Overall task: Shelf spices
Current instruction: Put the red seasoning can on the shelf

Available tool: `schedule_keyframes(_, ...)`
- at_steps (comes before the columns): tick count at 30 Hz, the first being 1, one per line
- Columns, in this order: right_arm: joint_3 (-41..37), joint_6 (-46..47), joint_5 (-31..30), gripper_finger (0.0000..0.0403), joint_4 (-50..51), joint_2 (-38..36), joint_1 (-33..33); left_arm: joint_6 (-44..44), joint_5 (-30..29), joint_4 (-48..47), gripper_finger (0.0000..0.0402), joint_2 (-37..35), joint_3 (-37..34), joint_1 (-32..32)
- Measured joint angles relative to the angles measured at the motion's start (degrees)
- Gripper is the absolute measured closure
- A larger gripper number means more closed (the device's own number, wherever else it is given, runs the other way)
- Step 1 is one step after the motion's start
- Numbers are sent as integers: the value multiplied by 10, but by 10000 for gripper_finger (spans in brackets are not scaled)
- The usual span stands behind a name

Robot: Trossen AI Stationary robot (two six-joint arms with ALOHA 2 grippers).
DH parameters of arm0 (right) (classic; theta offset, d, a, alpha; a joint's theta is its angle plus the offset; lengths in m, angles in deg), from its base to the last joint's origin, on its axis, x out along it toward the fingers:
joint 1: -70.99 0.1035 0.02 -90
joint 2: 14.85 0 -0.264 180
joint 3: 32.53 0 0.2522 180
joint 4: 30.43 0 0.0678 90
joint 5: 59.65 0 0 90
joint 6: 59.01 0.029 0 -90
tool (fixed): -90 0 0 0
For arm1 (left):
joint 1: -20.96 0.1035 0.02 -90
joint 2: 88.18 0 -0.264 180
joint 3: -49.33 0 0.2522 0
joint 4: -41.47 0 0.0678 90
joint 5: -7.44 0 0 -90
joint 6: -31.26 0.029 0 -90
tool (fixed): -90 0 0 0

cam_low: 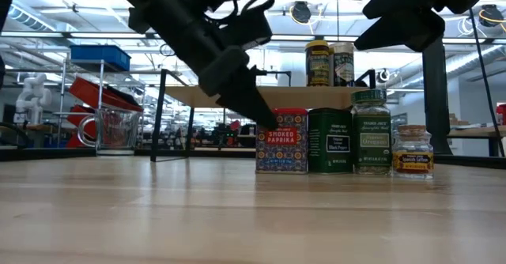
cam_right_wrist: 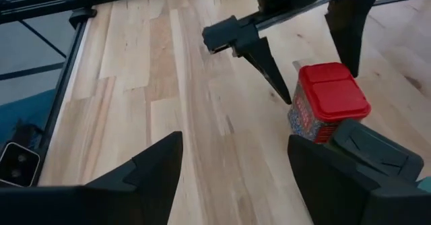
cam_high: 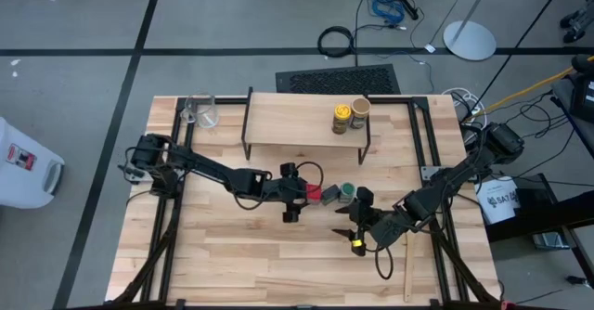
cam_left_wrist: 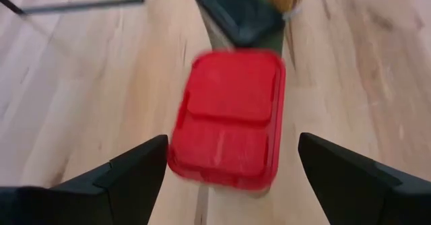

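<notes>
Left wrist view shows the left claw (cam_left_wrist: 232, 178) spread wide astride the red-lidded square paprika tin (cam_left_wrist: 229, 117) standing on the wooden bench (cam_left_wrist: 81, 83), so the pick-up seems at hand: lower and pinch next.

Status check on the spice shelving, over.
Left gripper open, straddling the red tin. Right gripper open, idle near the table's front. Two jars on the shelf. Dark tin right beside the red one.

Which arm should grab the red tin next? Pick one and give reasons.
Left, probably. The left gripper is open with its fingers either side of the red tin, not yet closed on it. The right gripper, also open, sits farther off, aimed past it.
</notes>
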Motion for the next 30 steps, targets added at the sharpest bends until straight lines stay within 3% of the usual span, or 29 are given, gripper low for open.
schedule_keyframes(12,0,0,0,147,0,0,0,0,-2,9,61,-1,0,10)
schedule_keyframes(17,0,0,0,147,0,0,0,0,65,20,61,-1,0,23)
schedule_keyframes(24,0,0,0,147,0,0,0,6,74,18,61,-1,0,23)
schedule_keyframes(30,0,-1,0,147,0,0,-1,17,74,20,90,-1,0,23)
